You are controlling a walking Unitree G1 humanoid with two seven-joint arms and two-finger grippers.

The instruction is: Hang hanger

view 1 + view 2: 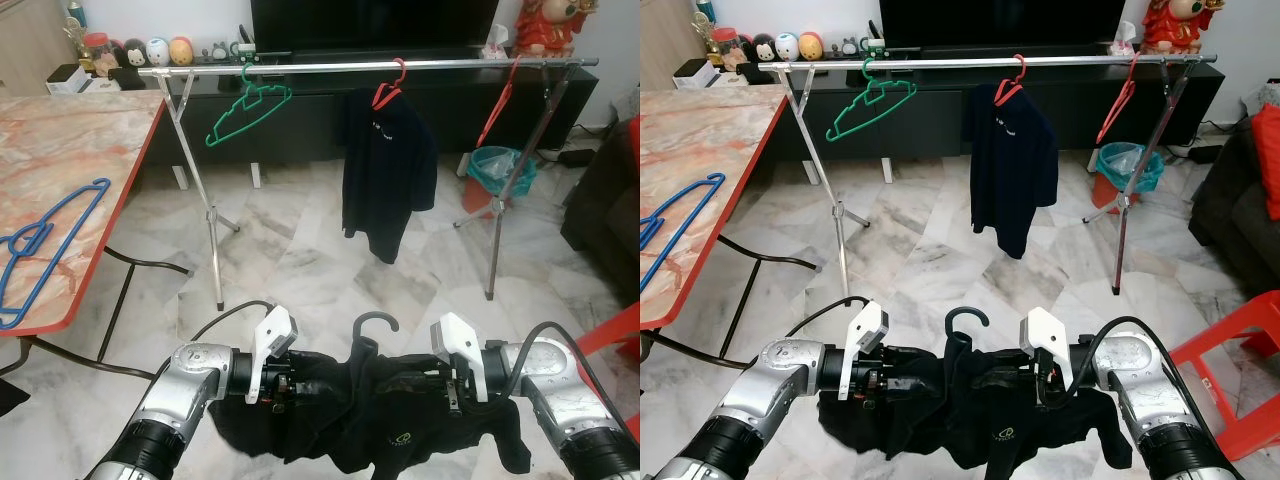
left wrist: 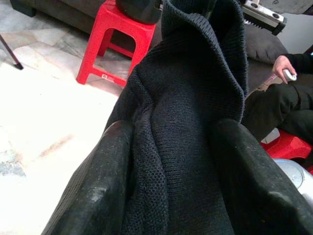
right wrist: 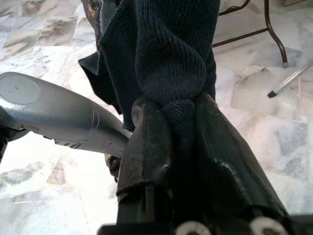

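A black shirt (image 1: 380,420) on a dark hanger, whose hook (image 1: 375,322) sticks up, is held low in front of me between both arms. My left gripper (image 1: 290,385) is shut on the shirt's fabric at one shoulder, the knit cloth bunched between its fingers (image 2: 112,166). At the other shoulder, my right gripper (image 1: 432,385) is shut on the shirt, its fingers (image 3: 146,142) pinching a fold. Across the room ahead stands the silver clothes rail (image 1: 330,67). It carries a green hanger (image 1: 245,108), a black shirt on a red hanger (image 1: 385,160) and a bare red hanger (image 1: 497,110).
A marble-top table (image 1: 90,150) at my left bears a blue hanger (image 1: 45,245). A red stool (image 1: 1230,350) and a dark sofa (image 1: 605,200) stand at the right. Behind the rail's right leg is a teal-lined bin (image 1: 500,168). A seated person (image 2: 286,98) appears in the left wrist view.
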